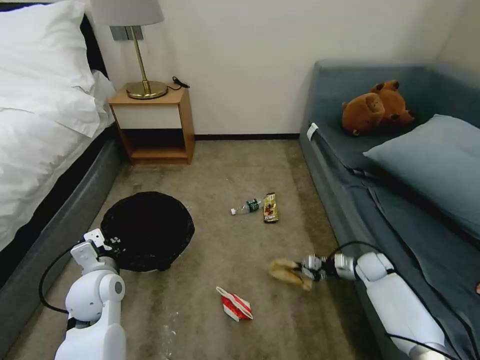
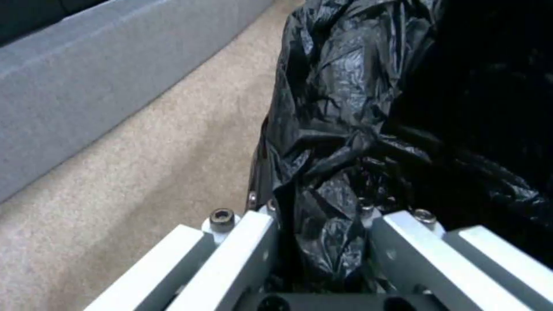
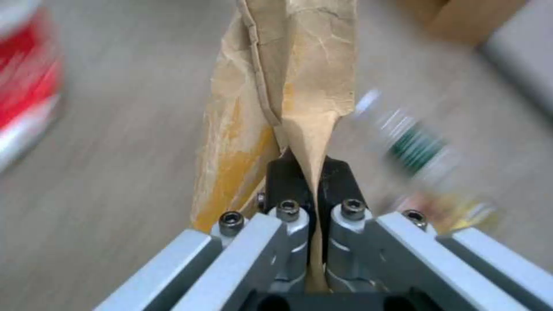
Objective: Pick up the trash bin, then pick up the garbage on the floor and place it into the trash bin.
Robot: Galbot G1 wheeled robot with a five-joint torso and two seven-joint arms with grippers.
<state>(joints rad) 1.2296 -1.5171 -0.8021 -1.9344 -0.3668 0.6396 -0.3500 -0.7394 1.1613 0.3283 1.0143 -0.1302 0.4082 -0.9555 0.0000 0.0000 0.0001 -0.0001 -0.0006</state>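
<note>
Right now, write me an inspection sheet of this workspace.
Surface: carpet floor, pale specks near the red-and-white wrapper.
Job's things: trash bin with black liner; bottle and snack wrapper side by side on the carpet.
Clutter: nothing seen.
Grippers: left gripper clamped on the bin's rim; right gripper pinching the brown paper bag.
Cables: black cables along both arms.
Surroundings: bed, nightstand, lamp, sofa, plush toy.
</note>
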